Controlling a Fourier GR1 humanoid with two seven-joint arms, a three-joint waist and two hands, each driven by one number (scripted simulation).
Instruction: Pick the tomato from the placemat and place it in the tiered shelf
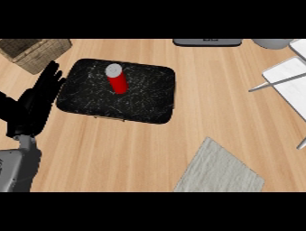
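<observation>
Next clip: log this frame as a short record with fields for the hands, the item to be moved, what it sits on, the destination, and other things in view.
left hand: open, fingers straight, at the view's left beside the mat, holding nothing
right hand: not in view
item: red cylinder with grey top, looks like a can, not a tomato; untouched
support: black speckled placemat
destination: white tiered shelf, at the right edge
other: wicker basket top left; grey cloth lower right
surface: wooden counter
</observation>
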